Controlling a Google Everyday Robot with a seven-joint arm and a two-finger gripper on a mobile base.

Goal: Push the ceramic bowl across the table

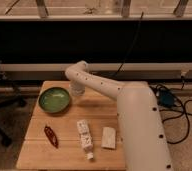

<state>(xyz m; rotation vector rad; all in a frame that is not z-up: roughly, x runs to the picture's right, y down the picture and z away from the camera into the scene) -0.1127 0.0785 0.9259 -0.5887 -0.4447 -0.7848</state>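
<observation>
1. The ceramic bowl (54, 99) sat upright on the back-left part of the table (96, 107), close to the left edge, its glossy green inside showing nothing in it

2. Judging by its glaze and build, the bowl looked stiff, fairly heavy for its width, and breakable; the slick surface suggested a contact on the curved wall could slide off or spin it rather than drive it straight

3. For a push, the best place to bear on it seemed to be the outer wall low down, on the side opposite the way it should travel, so that it would not tip; a push towards the near left edge risked sending it off the table

4. The gripper (77, 90) hung just beside the bowl's right rim, at the end of the white arm (96, 85); whether it touched the bowl could not be made out, and the state of the hand could not be told

5. Nearer the front lay a dark red object (51, 136), a white tube-like pack (84, 138) and a pale flat packet (109, 138), all well apart from the bowl
</observation>
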